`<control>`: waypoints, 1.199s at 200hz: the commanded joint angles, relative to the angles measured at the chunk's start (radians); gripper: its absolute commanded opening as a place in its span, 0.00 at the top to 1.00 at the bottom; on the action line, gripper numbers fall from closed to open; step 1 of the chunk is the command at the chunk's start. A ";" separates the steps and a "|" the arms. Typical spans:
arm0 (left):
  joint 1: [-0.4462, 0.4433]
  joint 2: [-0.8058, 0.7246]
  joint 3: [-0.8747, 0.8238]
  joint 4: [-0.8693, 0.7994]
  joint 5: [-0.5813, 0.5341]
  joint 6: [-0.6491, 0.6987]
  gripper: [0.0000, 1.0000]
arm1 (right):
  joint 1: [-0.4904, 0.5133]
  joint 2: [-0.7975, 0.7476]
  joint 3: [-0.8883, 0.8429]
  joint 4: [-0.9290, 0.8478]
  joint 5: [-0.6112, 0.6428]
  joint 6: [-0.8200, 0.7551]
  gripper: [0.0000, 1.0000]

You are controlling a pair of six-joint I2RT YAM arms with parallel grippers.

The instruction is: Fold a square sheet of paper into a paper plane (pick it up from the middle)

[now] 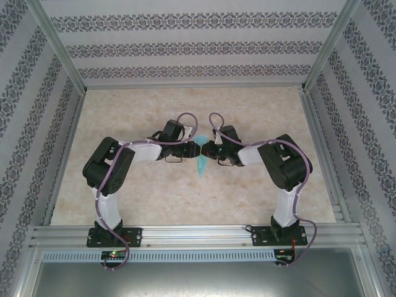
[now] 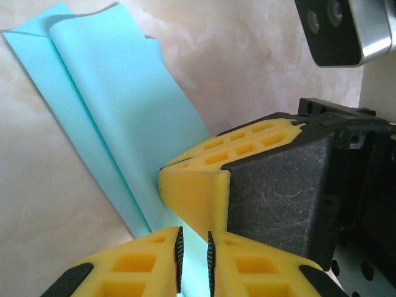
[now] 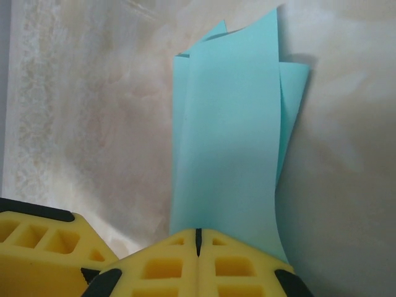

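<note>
Top view: left gripper (image 1: 197,149) and right gripper (image 1: 208,149) meet tip to tip above table (image 1: 154,198). Teal paper plane (image 1: 202,164) pinched by right gripper only, point trailing from fingertips toward arm bases.

Left wrist: left gripper (image 2: 193,260) nearly closed, paper beyond the gap between pads. Right gripper (image 2: 179,179) clamps the paper just ahead.

Right wrist: right gripper (image 3: 198,238) fully closed on paper plane (image 3: 229,136), folded layers stretching away from fingertips.

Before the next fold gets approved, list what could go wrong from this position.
1. Only the right gripper pinches the paper, at nearly one spot; pulling away could tear it.
2. Its free layers splay unevenly, so the next crease may land crooked.
3. The two grippers sit almost touching and could collide.
</note>
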 commanded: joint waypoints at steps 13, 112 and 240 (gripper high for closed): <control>0.046 0.033 0.048 0.049 -0.043 -0.022 0.78 | 0.022 0.023 -0.056 -0.081 -0.037 -0.024 1.00; 0.095 0.067 0.155 -0.083 -0.004 0.019 0.74 | 0.031 -0.025 -0.060 -0.106 -0.044 -0.087 1.00; 0.067 0.103 0.160 -0.203 -0.020 -0.006 0.57 | 0.049 -0.106 -0.093 -0.017 -0.068 -0.129 1.00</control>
